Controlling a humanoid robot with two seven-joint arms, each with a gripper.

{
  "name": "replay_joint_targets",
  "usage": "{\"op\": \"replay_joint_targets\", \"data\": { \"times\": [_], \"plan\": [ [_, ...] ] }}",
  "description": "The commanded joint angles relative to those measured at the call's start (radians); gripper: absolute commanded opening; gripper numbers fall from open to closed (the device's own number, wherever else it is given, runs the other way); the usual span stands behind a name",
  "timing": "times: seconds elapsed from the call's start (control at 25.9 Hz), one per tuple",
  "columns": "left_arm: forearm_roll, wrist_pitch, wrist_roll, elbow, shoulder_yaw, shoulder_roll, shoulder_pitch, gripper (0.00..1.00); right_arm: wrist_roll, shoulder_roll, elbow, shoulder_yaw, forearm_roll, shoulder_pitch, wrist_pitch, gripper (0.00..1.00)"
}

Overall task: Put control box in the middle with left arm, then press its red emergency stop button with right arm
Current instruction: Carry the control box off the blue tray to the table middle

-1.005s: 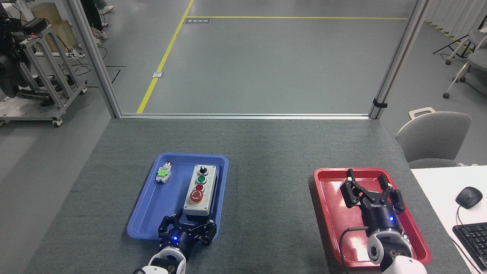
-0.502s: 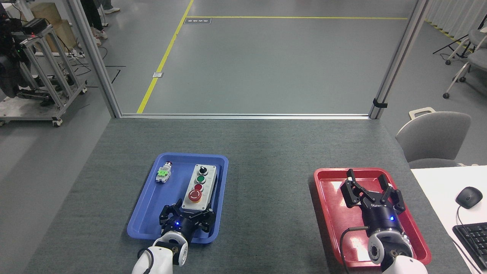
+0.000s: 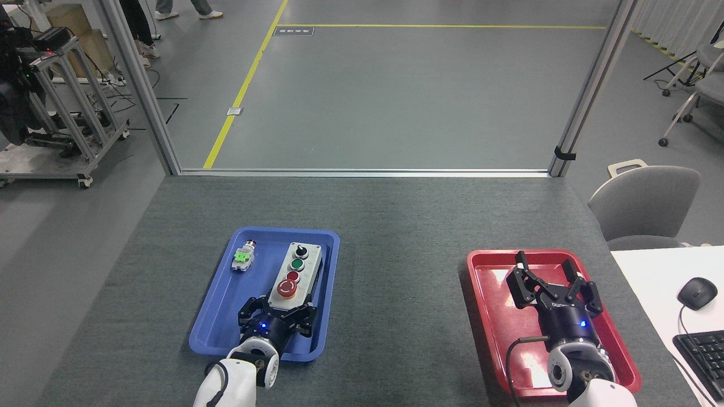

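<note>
The control box lies lengthwise in the blue tray, along its right wall, on the left half of the surface; it is not yet on the bare felt between the two trays. Its red emergency stop button is the control nearest the front edge of the surface. The left tool has pushed farther into the tray than a second ago: then its fingers sat at the box's near end, now they are around that end, one on each side, at or almost at the box's sides; whether they grip it I cannot tell. The box itself has shifted slightly. A small silver switch with a green block lies in the tray's far left corner, apart from the box. The right tool hangs over the red tray near the right edge, fingers wide apart and empty, unchanged.
</note>
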State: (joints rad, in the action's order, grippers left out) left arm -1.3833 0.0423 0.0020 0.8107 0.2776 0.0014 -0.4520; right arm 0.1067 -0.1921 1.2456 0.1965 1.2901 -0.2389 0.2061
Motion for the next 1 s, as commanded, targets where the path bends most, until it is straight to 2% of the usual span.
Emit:
{"op": "replay_joint_targets", "data": {
  "times": [0.0, 0.12, 0.31, 0.46, 0.62, 0.73, 0.89, 0.97],
  "plan": [
    [0.004, -0.009, 0.007, 0.004, -0.006, 0.005, -0.005, 0.00, -0.001, -0.001, 0.000, 0.000, 0.000, 0.001, -0.001, 1.00],
    [0.043, -0.028, 0.035, 0.048, -0.009, 0.009, 0.003, 0.00, -0.001, 0.000, 0.000, 0.000, 0.000, 0.000, -0.001, 1.00],
    [0.196, -0.101, 0.039, 0.274, -0.015, 0.046, 0.093, 0.00, -0.001, 0.002, 0.001, 0.001, 0.000, 0.000, -0.002, 1.00],
    [0.194, -0.127, 0.041, 0.381, -0.001, 0.037, 0.138, 0.00, -0.005, 0.000, 0.008, 0.001, 0.002, 0.000, -0.002, 1.00],
    [0.181, -0.099, 0.039, 0.370, 0.103, -0.020, 0.122, 0.00, -0.007, -0.003, 0.008, 0.003, 0.000, -0.002, -0.005, 1.00],
    [0.124, -0.044, 0.038, 0.335, 0.164, -0.069, 0.096, 0.00, -0.007, -0.003, 0.006, 0.003, 0.000, -0.002, -0.005, 1.00],
    [0.015, -0.001, 0.038, 0.199, 0.216, -0.142, 0.030, 0.00, -0.007, -0.004, 0.008, 0.004, 0.000, -0.002, -0.005, 1.00],
    [0.010, 0.005, 0.038, 0.147, 0.247, -0.144, -0.001, 0.00, -0.007, -0.006, 0.008, 0.006, 0.000, -0.003, -0.007, 1.00]
  ]
}}
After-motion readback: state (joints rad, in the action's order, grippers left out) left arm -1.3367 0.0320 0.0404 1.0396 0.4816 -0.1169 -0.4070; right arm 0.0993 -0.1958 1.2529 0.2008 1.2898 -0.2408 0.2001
